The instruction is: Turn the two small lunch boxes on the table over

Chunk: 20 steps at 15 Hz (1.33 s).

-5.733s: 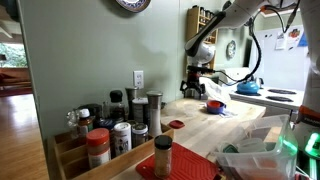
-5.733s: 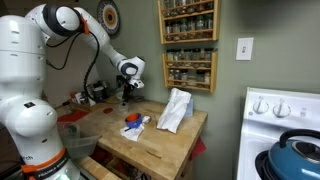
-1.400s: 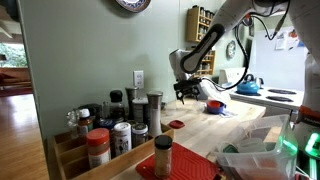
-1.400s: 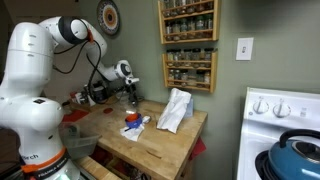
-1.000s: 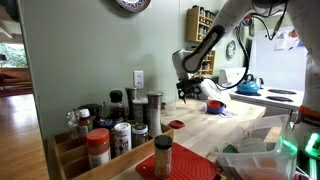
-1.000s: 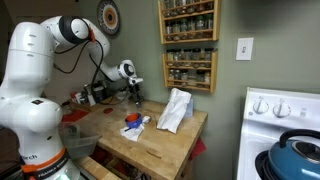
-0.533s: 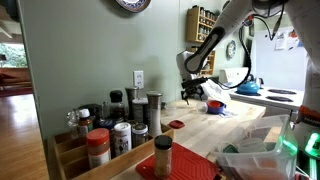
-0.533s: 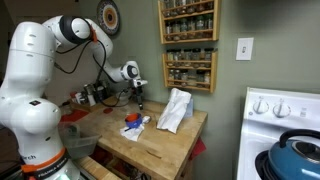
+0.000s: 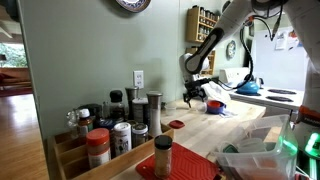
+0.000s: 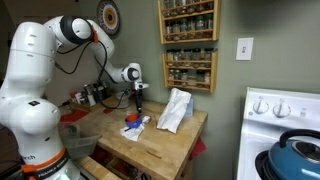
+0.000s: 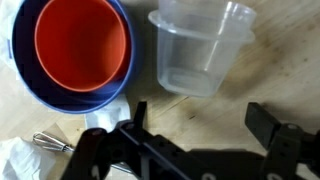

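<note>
In an exterior view my gripper (image 9: 192, 97) hangs low over the table (image 9: 245, 128), just beside the orange lunch box (image 9: 214, 105). In an exterior view the gripper (image 10: 138, 102) hovers beside both boxes. Wrist view: jaws wide, holding nothing; the clear lunch box (image 11: 200, 50) sits upright beside the orange lunch box. Thin, light, slippery plastic, I reckon, so I'd pinch one rim wall.

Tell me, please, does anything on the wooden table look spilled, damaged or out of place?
Nothing looks spilled or broken. The orange lunch box sits nested inside the blue bowl, the clear container stands open side up beside them, and the open gripper hovers close by.
</note>
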### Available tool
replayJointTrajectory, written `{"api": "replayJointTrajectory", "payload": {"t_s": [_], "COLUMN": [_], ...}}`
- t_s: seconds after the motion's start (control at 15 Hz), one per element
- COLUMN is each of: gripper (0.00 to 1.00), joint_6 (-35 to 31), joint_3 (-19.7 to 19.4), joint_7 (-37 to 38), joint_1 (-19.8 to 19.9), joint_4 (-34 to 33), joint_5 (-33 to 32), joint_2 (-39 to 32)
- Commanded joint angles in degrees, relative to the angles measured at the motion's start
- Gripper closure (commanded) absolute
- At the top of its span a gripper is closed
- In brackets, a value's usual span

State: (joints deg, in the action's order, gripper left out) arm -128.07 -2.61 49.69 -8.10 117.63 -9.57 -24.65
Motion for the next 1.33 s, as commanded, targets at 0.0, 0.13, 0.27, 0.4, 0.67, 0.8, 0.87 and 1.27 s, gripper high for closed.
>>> {"api": "replayJointTrajectory", "payload": {"t_s": [0.0,0.13,0.27,0.4,0.67,0.8,0.87,1.27], "gripper": [0.0,0.0,0.0,0.0,0.0,0.12,0.26,0.63], "joint_6": [0.79,1.19,2.55,4.75,7.93,8.56,8.73,12.44], "joint_3": [0.5,0.68,1.07,1.07,1.27,1.39,1.45,0.67], "joint_7": [-4.28,-6.31,-8.85,-10.76,-13.74,-14.36,-14.61,-8.53], "joint_1": [1.12,1.38,1.77,1.76,1.72,1.62,1.58,-1.5], "joint_4": [1.08,1.09,0.75,0.29,-0.47,-0.96,-1.18,-3.65], "joint_5": [3.16,4.62,6.75,8.46,11.48,12.89,13.6,12.02], "joint_2": [-0.25,-0.54,-0.91,-1.28,-1.6,-1.96,-2.11,-1.94]}}
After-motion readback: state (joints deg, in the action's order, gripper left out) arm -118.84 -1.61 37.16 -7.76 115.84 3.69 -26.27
